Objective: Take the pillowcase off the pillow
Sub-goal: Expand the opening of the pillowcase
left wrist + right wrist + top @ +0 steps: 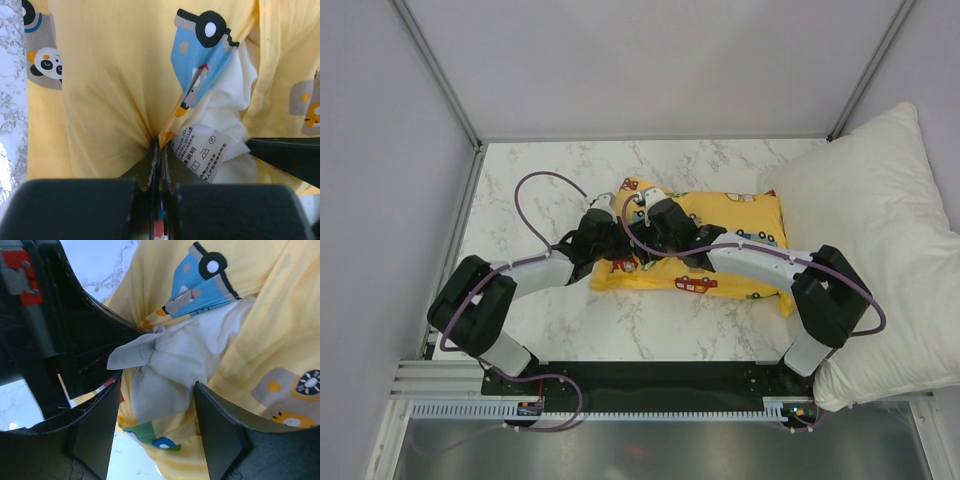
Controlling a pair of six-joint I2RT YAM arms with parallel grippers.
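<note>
The yellow pillowcase (740,225) with cartoon vehicles lies across the middle of the marble table (540,190). Both grippers meet at its left end. My left gripper (161,145) is shut on a pinched fold of the pillowcase (110,90) at the edge of its opening. A cream-white corner of the pillow (185,360) bulges out of that opening, with a printed care label (205,150) on it. My right gripper (156,387) is open, one finger on each side of the exposed pillow corner and not pressing it. The rest of the pillow is hidden inside the case.
A large white pillow (880,230) leans at the right side, overhanging the table edge beside the right arm. Grey walls and metal posts (440,75) enclose the table. The right gripper's finger (285,155) shows at the right of the left wrist view.
</note>
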